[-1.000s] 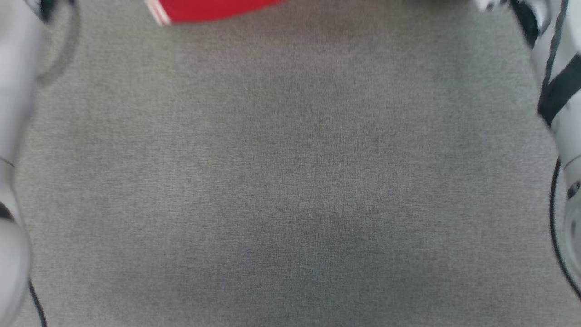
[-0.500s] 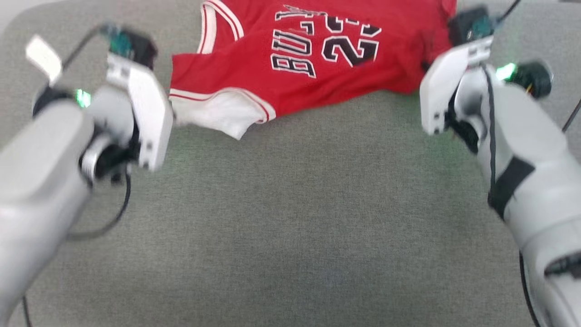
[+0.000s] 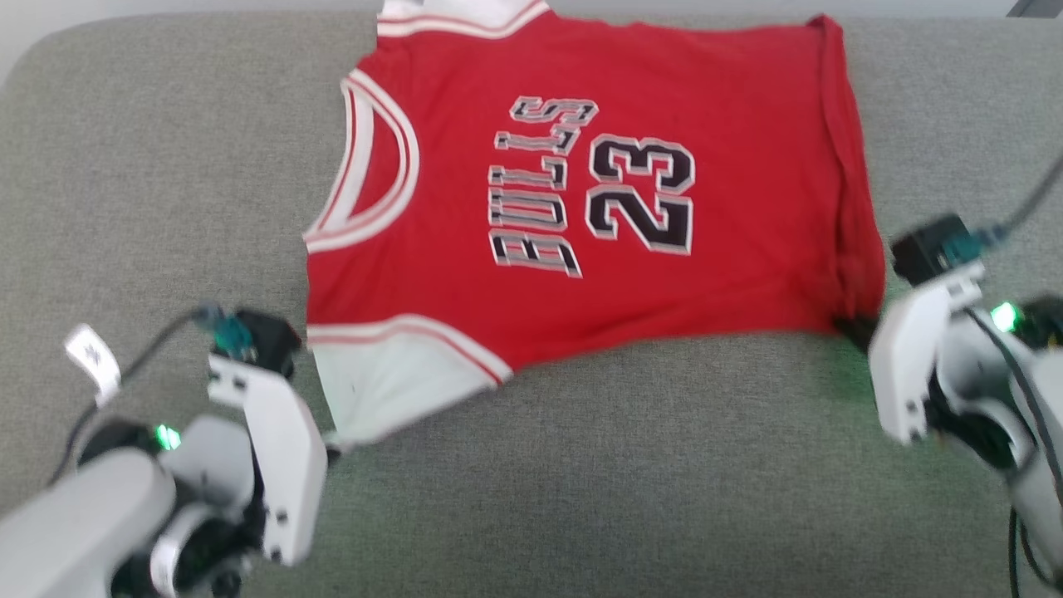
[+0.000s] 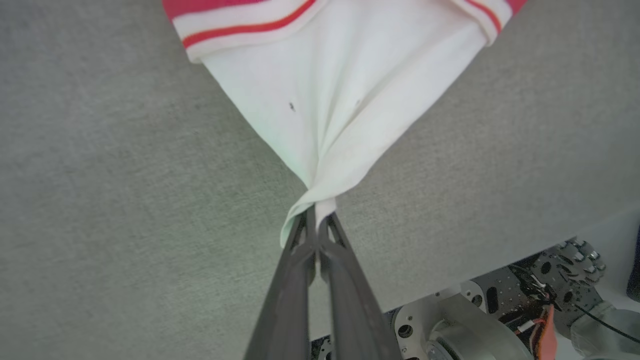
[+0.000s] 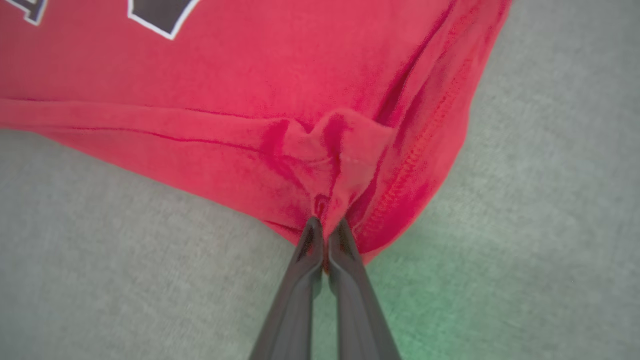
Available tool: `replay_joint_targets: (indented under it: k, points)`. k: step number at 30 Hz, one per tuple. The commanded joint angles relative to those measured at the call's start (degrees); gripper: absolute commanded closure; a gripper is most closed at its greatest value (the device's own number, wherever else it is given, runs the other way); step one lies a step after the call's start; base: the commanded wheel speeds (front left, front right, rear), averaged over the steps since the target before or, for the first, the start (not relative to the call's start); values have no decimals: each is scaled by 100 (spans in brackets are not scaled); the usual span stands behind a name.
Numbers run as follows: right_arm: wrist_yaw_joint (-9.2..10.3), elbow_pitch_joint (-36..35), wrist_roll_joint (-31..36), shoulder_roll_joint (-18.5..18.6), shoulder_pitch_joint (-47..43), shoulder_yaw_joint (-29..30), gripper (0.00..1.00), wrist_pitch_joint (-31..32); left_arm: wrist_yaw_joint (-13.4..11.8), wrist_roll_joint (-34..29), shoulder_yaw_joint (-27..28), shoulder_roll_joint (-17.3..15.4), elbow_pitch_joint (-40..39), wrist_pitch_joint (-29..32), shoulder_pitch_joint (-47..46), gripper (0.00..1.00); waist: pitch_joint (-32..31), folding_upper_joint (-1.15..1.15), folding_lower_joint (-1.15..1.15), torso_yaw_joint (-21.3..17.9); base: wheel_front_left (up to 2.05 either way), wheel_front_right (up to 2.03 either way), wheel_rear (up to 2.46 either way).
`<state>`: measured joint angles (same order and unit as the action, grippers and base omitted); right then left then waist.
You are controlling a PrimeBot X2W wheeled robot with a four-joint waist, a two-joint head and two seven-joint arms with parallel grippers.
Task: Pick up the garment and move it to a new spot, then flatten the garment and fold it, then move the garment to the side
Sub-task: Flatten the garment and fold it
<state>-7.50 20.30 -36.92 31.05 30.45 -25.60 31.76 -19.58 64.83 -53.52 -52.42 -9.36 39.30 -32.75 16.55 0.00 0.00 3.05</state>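
The garment (image 3: 581, 191), a red jersey with dark "BULLS 23" lettering and white sleeves, lies spread on the grey cushion, collar toward the left. My left gripper (image 3: 332, 453) is at the lower left, shut on the tip of the near white sleeve (image 4: 325, 110), which is drawn into a taut cone at the left gripper (image 4: 316, 216). The right gripper (image 3: 847, 324) is shut on the near right hem corner. In the right wrist view the red cloth (image 5: 300, 75) bunches into a small fold where the right gripper (image 5: 325, 227) pinches it.
The grey upholstered surface (image 3: 581, 515) runs under everything, with a rounded corner at the far left (image 3: 33, 50). Its near edge and my wheeled base (image 4: 475, 325) show low in the left wrist view. Cables trail from both wrists.
The arms have drawn back and down, bringing the jersey and both grippers into view. Both grippers stay shut on the cloth, which now looks stretched flatter between them.
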Motion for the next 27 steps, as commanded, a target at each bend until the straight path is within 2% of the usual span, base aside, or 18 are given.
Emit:
replay_joint_targets:
  k: [1, 9, 14, 22, 27]
  points:
    - [2, -245, -3, 92, -368, 96, 100, 144, -105, 35, -2, -54, -151, -81, 187, 100, -11, 0, 0, -3, 0, 0, 0]
    - [2, -1431, -69, 301, -2098, 683, 100, 795, -551, 274, -173, -160, -720, -286, 1051, 100, -77, 0, 0, 11, 0, 0, 0]
    - [2, -2010, -157, 467, -2946, 987, 100, 1018, -710, 426, -261, -227, -962, -339, 1442, 100, -104, 0, 0, 25, 0, 0, 0]
    - [2, -2738, -143, 232, -3125, 1739, 100, 983, -806, 241, 110, -717, -1278, -380, 1051, 100, -148, 0, 0, -32, 0, 0, 0]
    - [2, -3078, 116, -72, -2809, 2115, 100, 1119, -575, -129, 471, -956, -1337, -412, 311, 100, -129, 0, 0, -109, 0, 0, 0]
